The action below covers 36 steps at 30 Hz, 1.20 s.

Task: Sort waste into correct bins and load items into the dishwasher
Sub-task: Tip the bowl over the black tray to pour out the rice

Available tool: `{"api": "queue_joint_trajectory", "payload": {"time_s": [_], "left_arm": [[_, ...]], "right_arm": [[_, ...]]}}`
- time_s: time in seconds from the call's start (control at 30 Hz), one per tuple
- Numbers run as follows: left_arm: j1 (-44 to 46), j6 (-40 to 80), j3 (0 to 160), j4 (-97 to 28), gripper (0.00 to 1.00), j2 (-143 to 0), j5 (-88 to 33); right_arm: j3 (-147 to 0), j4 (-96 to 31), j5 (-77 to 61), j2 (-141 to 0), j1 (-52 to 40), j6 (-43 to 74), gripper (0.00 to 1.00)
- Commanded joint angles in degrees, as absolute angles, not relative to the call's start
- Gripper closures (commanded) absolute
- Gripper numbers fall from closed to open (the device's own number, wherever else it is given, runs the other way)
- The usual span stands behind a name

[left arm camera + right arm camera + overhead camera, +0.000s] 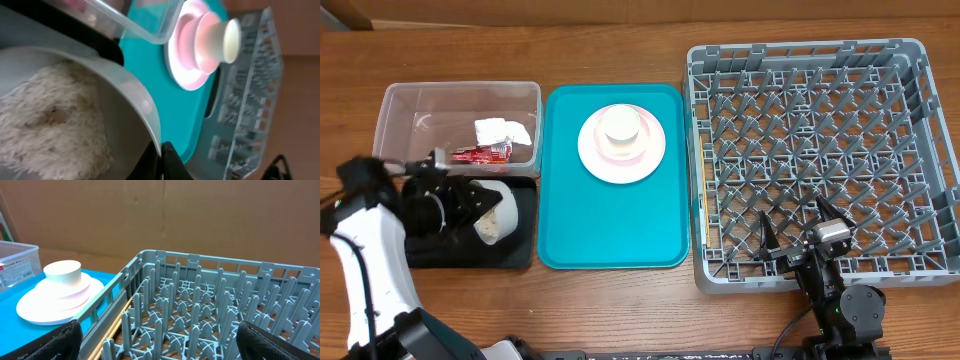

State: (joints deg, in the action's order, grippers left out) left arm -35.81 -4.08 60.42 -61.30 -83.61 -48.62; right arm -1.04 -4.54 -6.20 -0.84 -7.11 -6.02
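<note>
The left claw (161,152) pinches the rim of the bowl (492,218). The bowl hangs tipped, rice (50,122) inside, with the black tray (520,252) just under it. The right claw (798,228) is far off, fingers apart.

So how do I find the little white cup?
Find the big grey dish rack, then look just left of it to the teal tray. A round pink plate sits on the tray, and the small white cup tops the stack on that plate. It is the smallest, highest thing there, plain white among pink dishes.
</note>
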Motion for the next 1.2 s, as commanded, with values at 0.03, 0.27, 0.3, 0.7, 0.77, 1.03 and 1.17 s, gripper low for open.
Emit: {"api": "queue_joint_trajectory", "payload": {"time_s": [0.03, 0.27, 0.3, 0.7, 0.77, 1.03, 1.17], "left_arm": [[-41.87, -10.52, 54.92, -56.84, 0.96, -82.50, -66.08], [-47.99, -10.35, 52.49, -53.54, 0.96, -82.61, -75.05], [-48.73, -10.04, 52.49, -53.23, 0.96, -82.61, -75.05], [-52.86, -5.91, 52.49, -50.43, 0.96, -84.44, -76.58], [-52.86, -2.83, 52.49, -48.40, 0.96, -85.23, -76.60], [-52.86, -1.08, 52.49, -48.42, 0.96, -87.79, -82.17], [-52.97, -0.69, 52.49, -46.15, 0.96, -87.81, -85.62]], "right_arm": [[-0.45, -4.23, -6.52, -0.16, -6.90, -6.02, 0.00], [-0.45, -4.23, -6.52, -0.16, -6.90, -6.02, 0.00], [-0.45, -4.23, -6.52, -0.16, -6.90, -6.02, 0.00], [-0.45, -4.23, -6.52, -0.16, -6.90, -6.02, 0.00], [-0.45, -4.23, -6.52, -0.16, -6.90, -6.02, 0.00], [-0.45, -4.23, -6.52, -0.16, -6.90, -6.02, 0.00], [-0.45, -4.23, -6.52, -0.19, -6.90, -6.02, 0.00]]}}
